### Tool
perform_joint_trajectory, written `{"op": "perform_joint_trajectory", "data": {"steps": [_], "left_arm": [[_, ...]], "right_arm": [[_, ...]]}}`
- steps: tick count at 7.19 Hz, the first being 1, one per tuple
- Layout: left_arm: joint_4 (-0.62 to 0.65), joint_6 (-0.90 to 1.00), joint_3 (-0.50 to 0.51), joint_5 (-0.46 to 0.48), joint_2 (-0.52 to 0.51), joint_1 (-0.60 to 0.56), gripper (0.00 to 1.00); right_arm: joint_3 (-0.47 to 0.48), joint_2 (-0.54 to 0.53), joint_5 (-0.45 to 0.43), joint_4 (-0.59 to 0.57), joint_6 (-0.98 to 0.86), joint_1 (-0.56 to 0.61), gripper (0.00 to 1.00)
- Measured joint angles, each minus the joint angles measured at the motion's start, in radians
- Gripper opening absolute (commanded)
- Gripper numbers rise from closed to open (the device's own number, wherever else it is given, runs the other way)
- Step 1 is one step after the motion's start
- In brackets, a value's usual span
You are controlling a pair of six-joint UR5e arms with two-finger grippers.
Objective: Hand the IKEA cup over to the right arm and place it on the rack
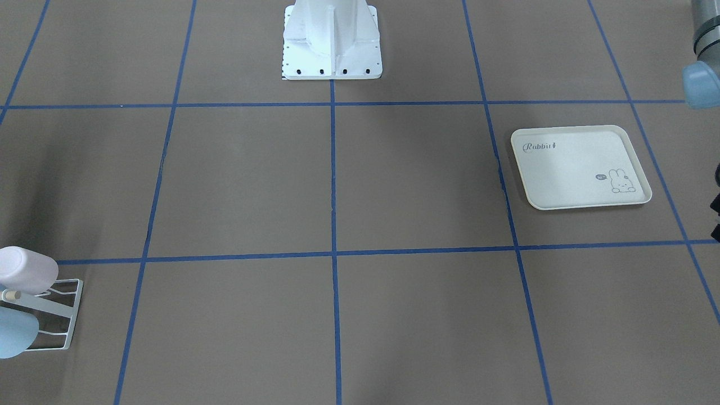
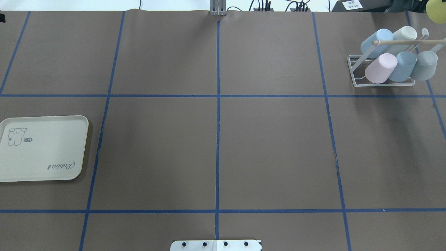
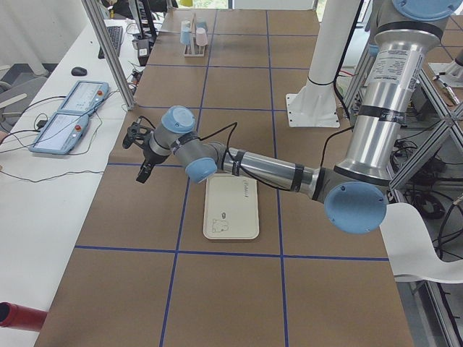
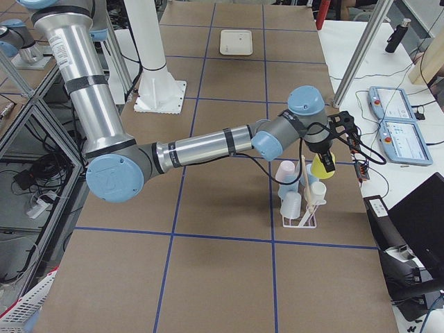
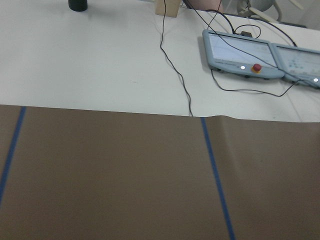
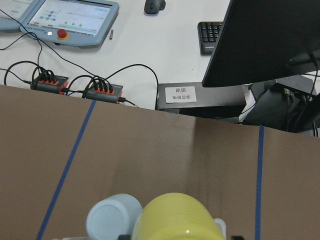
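my right hand (image 4: 325,154) is clamped on the yellow ikea cup (image 6: 177,220), held just above the rack (image 4: 298,223) beneath it, i'd say ready to lower onto it. left hand (image 3: 137,155), out beyond the tray, open.

Both arms reach far out — right end effector (image 4: 326,156) clasps the yellow cup (image 4: 322,168); left end effector (image 3: 138,155) tilts down.

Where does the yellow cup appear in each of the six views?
Front-facing: absent.
Overhead: the yellow cup, top right corner, cropped.
Left side: top edge, left of centre, cropped.
Right side: right of centre.
Left wrist: absent.
Right wrist: bottom edge, centre.
Landmark: the white rack, next to the cup overhead and in the right side view.
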Motion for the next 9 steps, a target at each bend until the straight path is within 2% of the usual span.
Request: {"op": "perform_joint_trajectory", "data": {"steps": [2, 3, 5, 9], "left_arm": [[0.062, 0.147, -0.007, 0.007, 0.051, -0.008, 1.00], [0.068, 0.167, -0.009, 0.008, 0.067, -0.008, 1.00], [0.071, 0.174, -0.012, 0.005, 0.082, -0.007, 1.00], [0.071, 0.163, -0.030, -0.001, 0.094, -0.004, 1.00]], "right_arm": [[-0.180, 0.101, 0.039, -0.043, -0.115, 0.017, 0.28], [-0.229, 0.136, 0.057, -0.082, -0.157, 0.022, 0.28], [-0.272, 0.170, 0.069, -0.144, -0.204, 0.022, 0.28], [-0.355, 0.212, 0.092, -0.158, -0.213, 0.009, 0.28]]}}
